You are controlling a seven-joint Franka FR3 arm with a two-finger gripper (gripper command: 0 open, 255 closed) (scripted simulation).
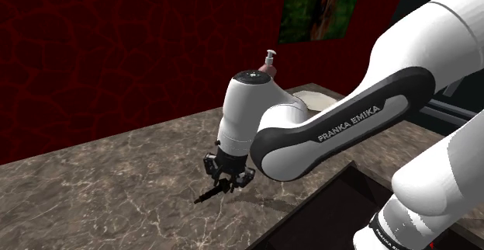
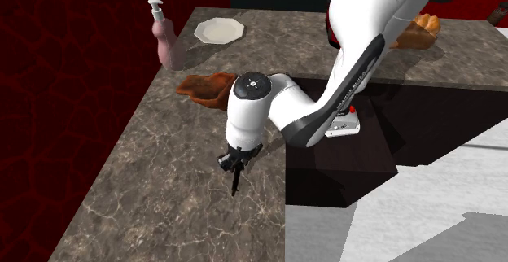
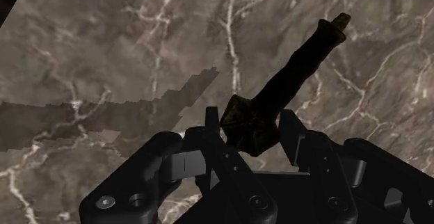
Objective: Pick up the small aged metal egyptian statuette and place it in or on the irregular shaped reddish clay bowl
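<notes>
A dark, slender metal statuette is clasped at its blocky base between my black fingers, and its long body juts out past them. My gripper is shut on the statuette and holds it just above the brown marble counter, where it casts a shadow. In the second exterior view, the gripper with the statuette hangs near the counter's front edge. The irregular reddish clay bowl sits on the counter beyond the arm's white wrist, partly hidden by it.
A pink soap dispenser and a white plate stand at the counter's far end. A dark cabinet front stands below the counter beside the arm. Something brown lies on the far counter. A dark red wall runs behind.
</notes>
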